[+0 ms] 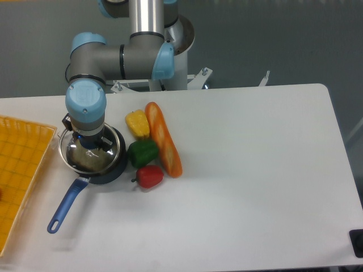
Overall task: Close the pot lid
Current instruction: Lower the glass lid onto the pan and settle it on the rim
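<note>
Lid [91,152] over the pot [108,170] at the bench's [255,170] left, rim seemingly offset | fingers [91,143] at the knob — grasp state you cannot tell (wrist hides them) | risk: release off-centre and it tilts toward the yellow basket.

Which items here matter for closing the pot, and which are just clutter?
Job: small dark pot with long blue handle; round clear glass lid with metal rim; tool.

Lying about: yellow pepper; green pepper; red pepper; orange baguette; yellow basket.
</note>
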